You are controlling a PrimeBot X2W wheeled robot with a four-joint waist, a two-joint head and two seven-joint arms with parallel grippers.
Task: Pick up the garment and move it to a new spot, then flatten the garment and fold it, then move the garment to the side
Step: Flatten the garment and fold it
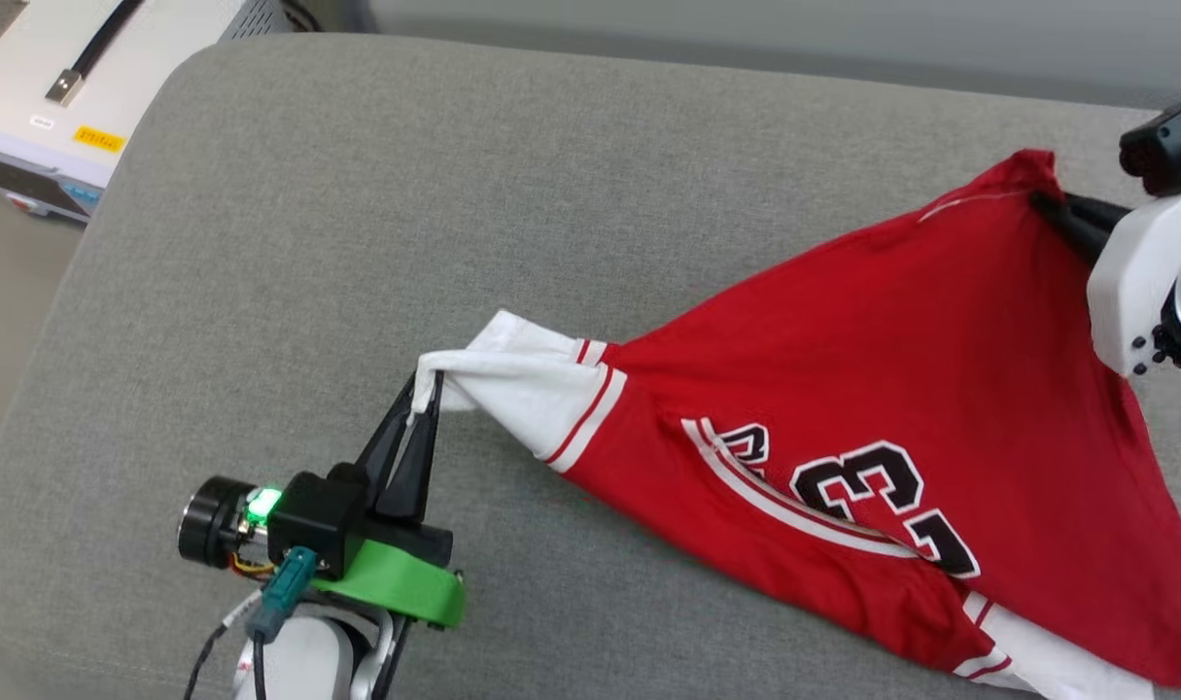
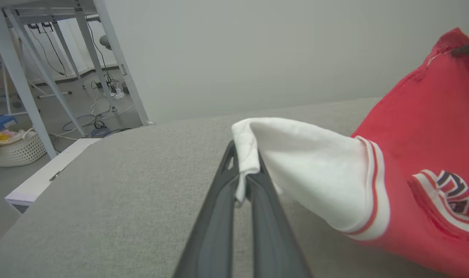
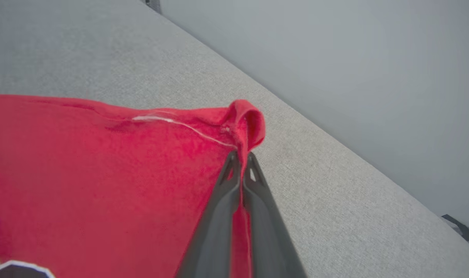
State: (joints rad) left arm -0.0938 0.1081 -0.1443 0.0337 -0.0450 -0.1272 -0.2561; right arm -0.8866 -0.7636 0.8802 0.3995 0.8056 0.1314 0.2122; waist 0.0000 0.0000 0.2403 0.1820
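Note:
The garment (image 1: 891, 389), a red jersey with white sleeves and a dark "23", is stretched over the grey cushion (image 1: 357, 243) between my two grippers. My left gripper (image 1: 427, 387) is shut on the edge of a white sleeve (image 2: 307, 166), pinched at the fingertips (image 2: 244, 177). At the far right my right gripper (image 1: 1042, 202) is shut on a red corner of the garment (image 3: 103, 173); the cloth bunches above the closed tips (image 3: 242, 156). The second white sleeve (image 1: 1047, 661) lies at the lower right.
A white box (image 1: 65, 87) with a black cable and a yellow label stands beyond the cushion's left edge. Past that edge the left wrist view shows a floor with metal frame legs (image 2: 118, 65), cables and a white basket (image 2: 14, 148). A pale wall (image 3: 354, 58) rises behind the cushion.

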